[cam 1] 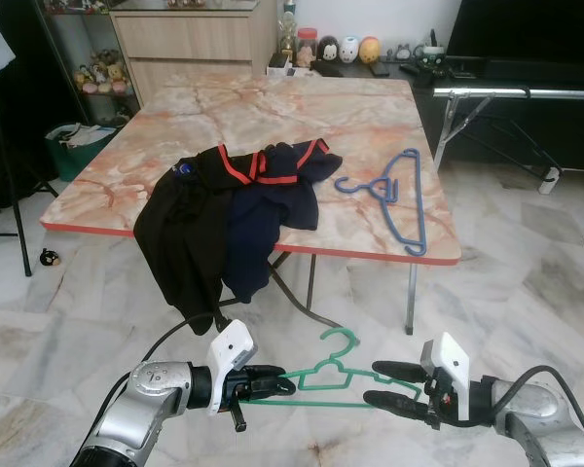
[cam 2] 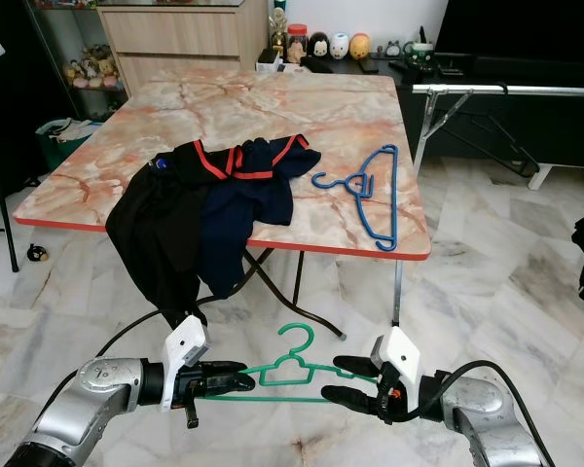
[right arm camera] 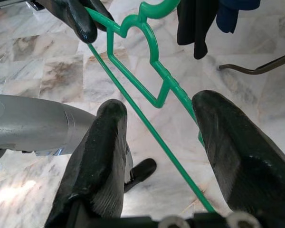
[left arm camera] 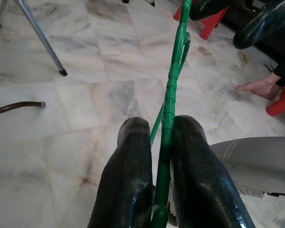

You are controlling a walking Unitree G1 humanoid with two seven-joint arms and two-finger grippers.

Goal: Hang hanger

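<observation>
The green hanger [cam 1: 341, 374] hangs above the marble floor [cam 1: 526, 282], in front of the desk [cam 1: 273, 117]. The left gripper [cam 1: 273, 383] is clamped on one end; the right gripper [cam 1: 384, 384], fingers apart, straddles the other. Dark clothes [cam 1: 224, 219] and a blue hanger [cam 1: 394, 195] lie on the desk.

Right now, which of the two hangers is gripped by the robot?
The green hanger, clamped by the left gripper in front of the table. The blue hanger lies untouched on the tabletop.

A home living room: marble floor [cam 1: 526, 282], folding table [cam 1: 302, 117], TV console with figurines [cam 1: 350, 49]
</observation>
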